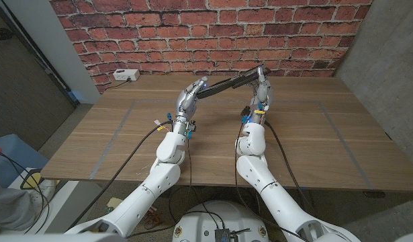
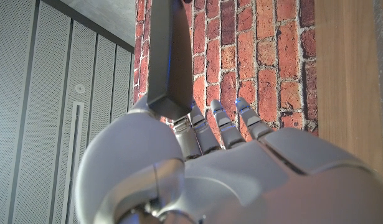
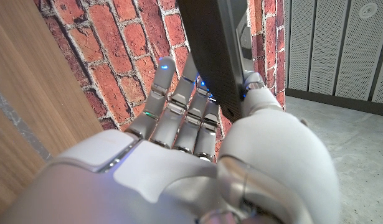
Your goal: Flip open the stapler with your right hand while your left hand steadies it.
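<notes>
- Brick wall (image 1: 213, 33) behind a wooden table (image 1: 313, 141); white box (image 1: 126, 75) at its far left corner.
- Stapler (image 1: 227, 83) held above the table's far middle, spanning both hands, tilted up toward the right.
- Left hand (image 1: 190, 96) is part open, its lower end resting against it.
- Right hand (image 1: 262, 87) holds the raised end between thumb and fingers.
</notes>
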Controlling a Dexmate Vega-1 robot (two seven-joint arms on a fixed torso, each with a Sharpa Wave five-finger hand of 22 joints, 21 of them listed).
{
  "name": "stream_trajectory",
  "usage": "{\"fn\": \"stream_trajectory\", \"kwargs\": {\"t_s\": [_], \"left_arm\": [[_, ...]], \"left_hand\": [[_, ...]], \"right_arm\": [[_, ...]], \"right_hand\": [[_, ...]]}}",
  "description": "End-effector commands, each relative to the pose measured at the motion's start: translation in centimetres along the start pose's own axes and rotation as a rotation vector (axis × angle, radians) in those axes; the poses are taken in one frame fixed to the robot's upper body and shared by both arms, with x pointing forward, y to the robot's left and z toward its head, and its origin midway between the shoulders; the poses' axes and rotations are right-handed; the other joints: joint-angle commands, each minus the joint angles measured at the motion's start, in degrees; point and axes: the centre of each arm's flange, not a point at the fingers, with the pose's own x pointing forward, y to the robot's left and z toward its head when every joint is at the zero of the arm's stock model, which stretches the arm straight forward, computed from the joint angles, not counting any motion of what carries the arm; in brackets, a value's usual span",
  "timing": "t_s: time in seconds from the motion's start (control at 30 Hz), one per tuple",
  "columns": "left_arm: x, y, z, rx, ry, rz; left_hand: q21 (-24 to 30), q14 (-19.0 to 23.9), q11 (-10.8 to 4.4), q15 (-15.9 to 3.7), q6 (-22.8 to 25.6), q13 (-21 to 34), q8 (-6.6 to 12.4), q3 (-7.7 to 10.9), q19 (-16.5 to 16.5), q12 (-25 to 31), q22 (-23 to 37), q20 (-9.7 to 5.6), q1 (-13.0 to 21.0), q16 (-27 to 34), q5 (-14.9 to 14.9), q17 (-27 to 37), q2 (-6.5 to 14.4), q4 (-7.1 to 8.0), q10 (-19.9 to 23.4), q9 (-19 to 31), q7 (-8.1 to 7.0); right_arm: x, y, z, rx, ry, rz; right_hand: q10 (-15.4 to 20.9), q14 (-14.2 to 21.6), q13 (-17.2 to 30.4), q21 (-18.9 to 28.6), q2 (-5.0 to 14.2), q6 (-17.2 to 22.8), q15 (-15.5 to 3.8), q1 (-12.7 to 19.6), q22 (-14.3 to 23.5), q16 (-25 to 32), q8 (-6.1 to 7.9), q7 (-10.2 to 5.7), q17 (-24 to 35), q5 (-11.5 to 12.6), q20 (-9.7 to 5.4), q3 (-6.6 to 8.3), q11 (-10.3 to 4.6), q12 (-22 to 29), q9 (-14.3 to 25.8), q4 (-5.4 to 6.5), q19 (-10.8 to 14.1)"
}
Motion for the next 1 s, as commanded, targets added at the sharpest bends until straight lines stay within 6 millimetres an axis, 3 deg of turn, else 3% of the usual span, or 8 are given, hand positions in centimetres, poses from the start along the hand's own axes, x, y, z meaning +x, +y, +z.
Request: {"fn": "stream_trajectory", "kwargs": {"t_s": [0.03, 0.33, 0.47, 1.0], "left_arm": [[0.2, -0.6, 0.1, -0.006, -0.026, -0.022], [-0.1, -0.4, 0.1, -0.015, -0.037, -0.008], [-0.1, -0.2, 0.2, -0.012, -0.038, -0.011], [-0.4, 0.4, 0.4, -0.019, -0.038, -0.011]], "left_hand": [[0.3, -0.2, -0.05, -6.60, 0.2, 0.1, -0.45, -0.40, -0.3, 0.4, 0.2, -0.22, -1.0, 0.2, -0.1, 0.1, -0.3, 0.19, -0.1, -0.1, 0.22], [0.3, -0.2, -0.01, -6.61, 0.3, 0.1, -0.57, -0.67, -0.5, 0.4, 0.2, -0.24, -1.9, 0.1, -0.1, 0.1, -0.4, 0.43, -0.2, -0.2, 0.29], [0.3, -0.1, -0.01, -6.60, -0.3, 0.2, -0.93, -0.67, -0.5, 0.4, 0.2, -0.20, -2.2, 0.0, -0.1, 0.0, -0.5, 0.34, -0.2, -0.3, -0.78], [0.3, -0.1, 0.01, -6.49, -0.3, 0.2, -1.03, -0.48, -0.5, 0.5, 0.2, -0.11, -2.4, -0.2, 0.0, -0.2, -0.4, 0.15, -0.2, -0.5, -0.75]], "right_arm": [[-0.2, -0.6, 0.4, -0.002, 0.002, -0.007], [-0.1, -0.4, 0.1, -0.002, 0.009, -0.006], [-0.1, -0.3, 0.1, -0.004, 0.006, -0.008], [-0.7, -0.1, -0.1, -0.011, 0.006, -0.017]], "right_hand": [[3.6, 0.2, 0.3, 0.1, 0.34, 0.7, -4.05, 0.1, 0.2, -0.1, 0.21, -0.19, -0.3, 0.4, -8.90, 14.28, -2.73, 0.4, 0.2, 6.29, 0.2], [3.7, 0.3, 0.2, 0.1, 0.36, 0.7, -4.04, 0.0, 0.2, -0.1, 0.19, -0.20, -0.3, 0.3, -8.89, 14.29, -2.52, 0.4, 0.1, 6.25, 0.1], [3.4, 0.2, 0.2, 0.1, 0.39, 0.7, -4.10, 0.0, 0.2, -0.2, 0.18, -0.25, -0.3, 0.4, -8.90, 14.36, -2.66, 0.3, 0.1, 6.20, 0.1], [3.6, 0.3, 0.3, 0.2, 0.41, 0.7, -4.07, -0.1, 0.2, -0.1, 0.15, -0.28, -0.3, 0.3, -8.86, 14.40, -2.76, 0.3, 0.1, 6.14, 0.1]]}}
